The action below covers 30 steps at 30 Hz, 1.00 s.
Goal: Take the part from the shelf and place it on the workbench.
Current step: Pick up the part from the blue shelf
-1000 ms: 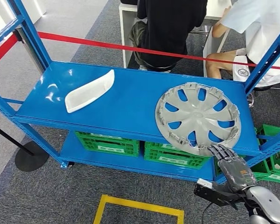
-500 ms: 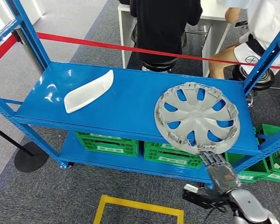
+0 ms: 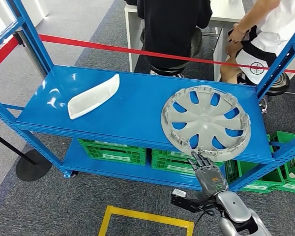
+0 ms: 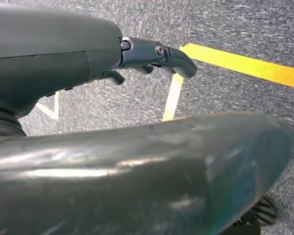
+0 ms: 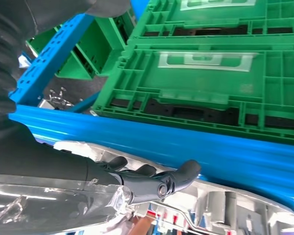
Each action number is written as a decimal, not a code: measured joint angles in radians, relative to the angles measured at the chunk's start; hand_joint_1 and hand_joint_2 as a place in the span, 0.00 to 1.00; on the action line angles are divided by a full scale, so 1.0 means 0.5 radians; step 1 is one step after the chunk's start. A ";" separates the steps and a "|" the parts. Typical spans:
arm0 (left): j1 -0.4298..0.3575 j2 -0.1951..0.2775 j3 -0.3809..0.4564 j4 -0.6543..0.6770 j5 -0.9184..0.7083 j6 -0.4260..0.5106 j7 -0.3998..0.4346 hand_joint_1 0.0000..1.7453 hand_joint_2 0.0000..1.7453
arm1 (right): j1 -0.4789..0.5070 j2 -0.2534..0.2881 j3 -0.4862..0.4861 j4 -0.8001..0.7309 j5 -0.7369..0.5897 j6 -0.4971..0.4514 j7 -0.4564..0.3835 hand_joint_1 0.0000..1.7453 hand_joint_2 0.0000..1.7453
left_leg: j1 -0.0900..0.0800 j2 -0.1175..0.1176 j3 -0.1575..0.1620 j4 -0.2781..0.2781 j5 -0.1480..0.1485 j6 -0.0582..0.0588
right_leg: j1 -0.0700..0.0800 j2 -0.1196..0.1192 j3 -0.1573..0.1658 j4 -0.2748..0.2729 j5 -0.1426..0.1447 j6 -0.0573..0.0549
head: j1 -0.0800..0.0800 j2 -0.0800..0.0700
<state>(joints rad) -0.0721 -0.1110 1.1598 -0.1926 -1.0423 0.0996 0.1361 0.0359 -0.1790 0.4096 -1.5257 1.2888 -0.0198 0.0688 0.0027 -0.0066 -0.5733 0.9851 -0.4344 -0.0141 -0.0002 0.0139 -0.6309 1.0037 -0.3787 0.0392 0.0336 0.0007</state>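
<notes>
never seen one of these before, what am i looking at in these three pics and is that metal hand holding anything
It is a humanoid robot, and the three pictures come from its own cameras. The wide one is its head view, looking down at a blue shelf. On the shelf lie a grey wheel cover and a white curved part; green crates sit on the level below, and people sit behind a red tape.

The right hand reaches up to the near edge of the wheel cover. The right wrist view, taken from behind that hand and turned, shows its fingers against the cover's rim, but I cannot tell whether they grip it yet.

The left wrist view looks at carpet and yellow floor lines; the left hand hangs with nothing in it.
</notes>
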 joint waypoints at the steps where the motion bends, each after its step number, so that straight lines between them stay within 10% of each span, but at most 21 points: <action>1: 0.000 0.000 -0.001 0.000 -0.005 0.000 0.002 0.00 0.00 | -0.010 0.018 0.005 0.011 0.014 -0.003 0.000 0.00 1.00 | 0.000 0.000 0.000 0.000 0.000 0.000 | 0.000 0.000 0.000 0.001 0.000 0.000 | 0.000 0.000; 19: -0.005 0.001 -0.020 0.000 -0.080 -0.011 0.027 0.00 0.00 | -0.369 0.295 0.079 0.421 0.137 -0.120 0.020 0.00 1.00 | 0.000 -0.001 -0.001 0.000 0.005 -0.006 | 0.000 -0.002 -0.004 0.005 0.002 -0.006 | 0.000 0.000; 30: 0.004 0.001 0.003 0.000 -0.022 0.026 0.035 0.00 0.00 | -0.080 0.286 0.037 -0.259 0.068 -0.263 -0.028 0.00 1.00 | 0.000 -0.001 -0.002 0.000 0.001 -0.006 | 0.000 -0.001 -0.007 0.005 -0.003 -0.009 | 0.000 0.000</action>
<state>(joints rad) -0.0700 -0.1106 1.1611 -0.1926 -1.0531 0.1126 0.1534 -0.0040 -0.0361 0.4283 -1.6551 1.3228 -0.1514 0.0545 0.0027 -0.0069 -0.5744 0.9851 -0.4339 -0.0172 -0.0002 0.0132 -0.6344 1.0064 -0.3800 0.0349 0.0336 0.0008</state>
